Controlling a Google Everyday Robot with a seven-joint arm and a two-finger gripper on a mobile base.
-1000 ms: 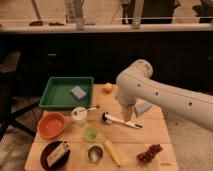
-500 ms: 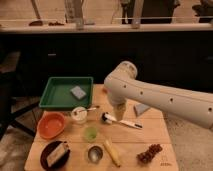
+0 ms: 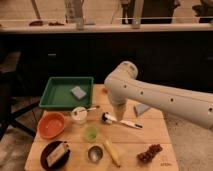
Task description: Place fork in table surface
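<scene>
The fork [image 3: 93, 107] is a slim silver piece sticking out to the right above the table, its left end in the white cup [image 3: 79, 115]. My white arm reaches in from the right and bends down over the table's middle. My gripper [image 3: 119, 112] points downward, a short way right of the fork and well above the black-and-white utensil [image 3: 121, 121]. It is open and holds nothing; the arm's bulk covers most of it.
A green tray [image 3: 54, 100] with a grey sponge [image 3: 77, 92] sits at the back left. An orange bowl [image 3: 51, 125], green cup [image 3: 91, 133], metal cup [image 3: 95, 153], banana [image 3: 112, 152], dark plate [image 3: 55, 154], grapes [image 3: 150, 152] and a grey cloth [image 3: 141, 109] share the tabletop.
My arm has moved a little to the left, bringing the gripper closer to the fork. Nothing on the table has moved.
</scene>
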